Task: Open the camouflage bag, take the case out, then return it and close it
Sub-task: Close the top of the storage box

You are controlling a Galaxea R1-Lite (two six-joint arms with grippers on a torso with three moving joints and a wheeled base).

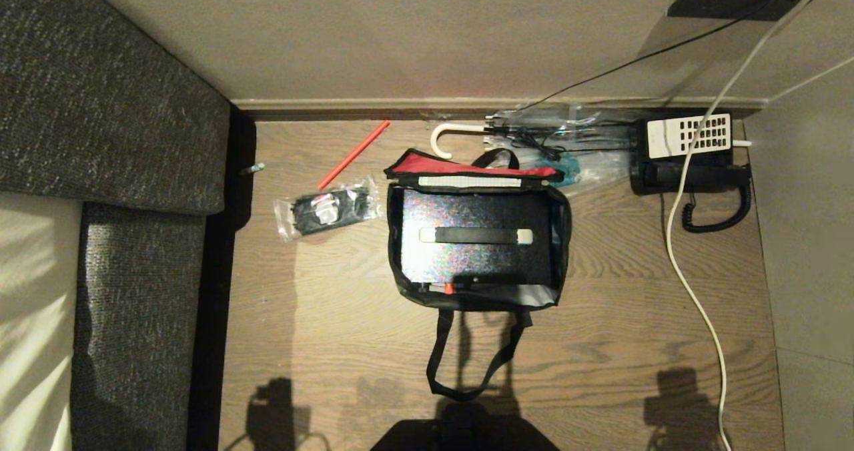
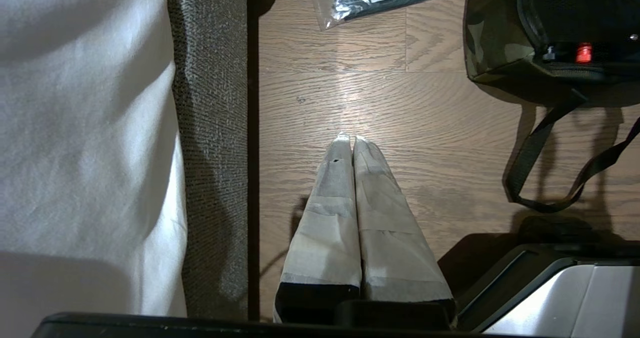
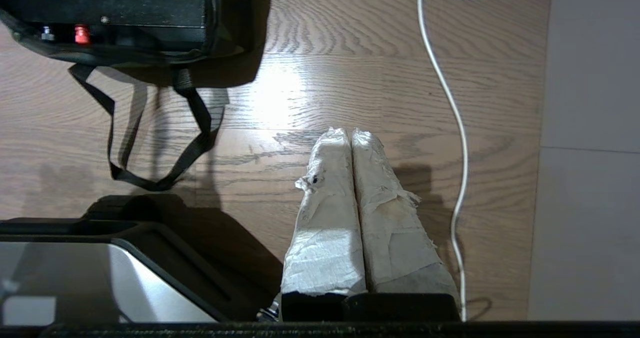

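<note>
The camouflage bag point(image 1: 564, 234) lies open on the wooden floor in the middle of the head view, its red-lined flap point(image 1: 467, 165) folded back toward the wall. Inside it lies the case point(image 1: 477, 264), black and speckled, with its pale-ended strap handle point(image 1: 476, 236) on top and a small red latch point(image 1: 449, 289) at the near edge. The bag's black strap point(image 1: 467, 364) trails toward me. My left gripper point(image 2: 352, 139) hangs shut and empty over bare floor, to the left of the bag point(image 2: 492, 38). My right gripper point(image 3: 350, 130) is shut and empty to the right of the bag point(image 3: 222, 28).
A grey upholstered seat point(image 1: 100, 104) fills the left side. Next to the bag lie a clear packet of black items point(image 1: 327, 211) and a red stick point(image 1: 353, 154). An umbrella point(image 1: 454, 134), a black telephone point(image 1: 690, 154) and a white cable point(image 1: 694, 291) sit by the wall.
</note>
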